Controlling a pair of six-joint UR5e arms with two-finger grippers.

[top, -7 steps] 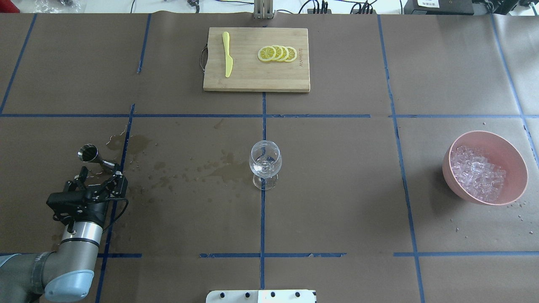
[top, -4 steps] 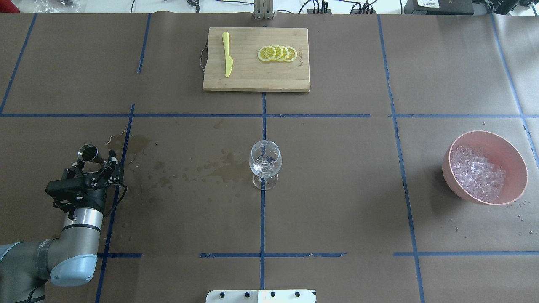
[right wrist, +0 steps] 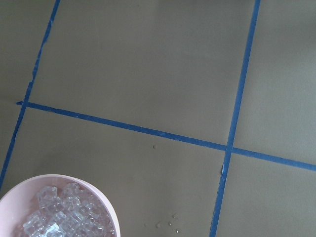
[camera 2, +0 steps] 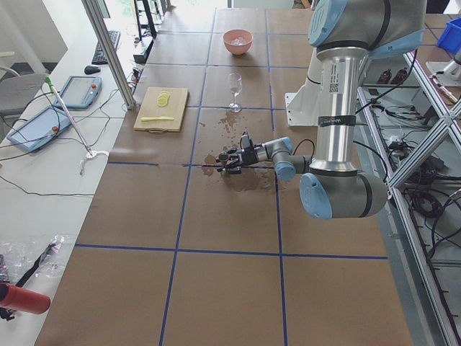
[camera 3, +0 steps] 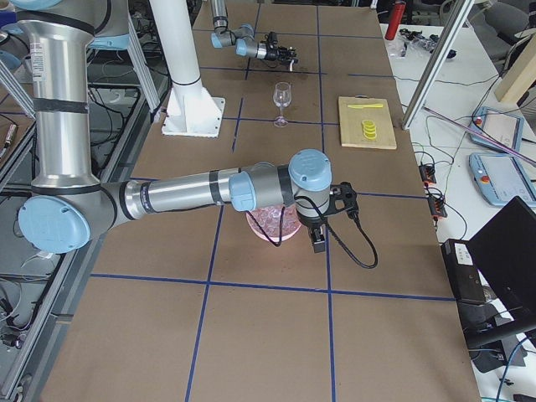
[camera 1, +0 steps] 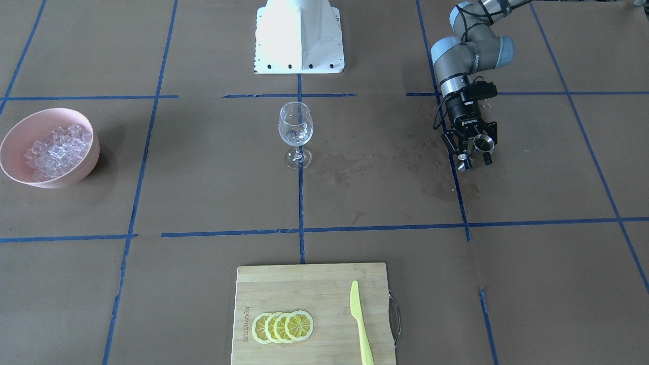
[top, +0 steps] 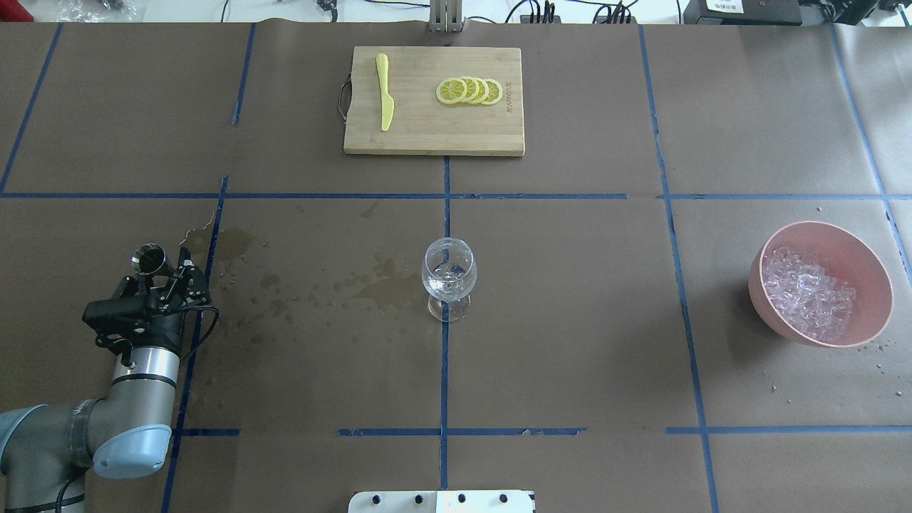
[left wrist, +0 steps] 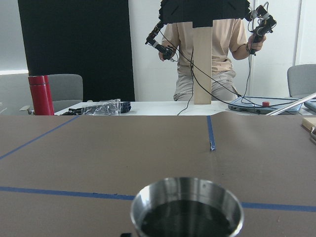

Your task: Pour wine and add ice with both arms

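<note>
Pour looks done: a little clear wine [top: 447, 283] sits in the wine glass [top: 449, 274] mid-counter [top: 570, 320], with wet splashes [top: 370, 285] beside it. Ice [top: 809, 291] is all in the pink bowl [top: 866, 249], none added yet. Left arm [top: 139, 377] reaches low, left tool [top: 162, 274] at the jigger [top: 149, 258], fingers either side, closing on it. Right arm [camera 3: 193, 194] hangs by the bowl, right tool [camera 3: 319, 238] facing down, opening can't be told.
</note>
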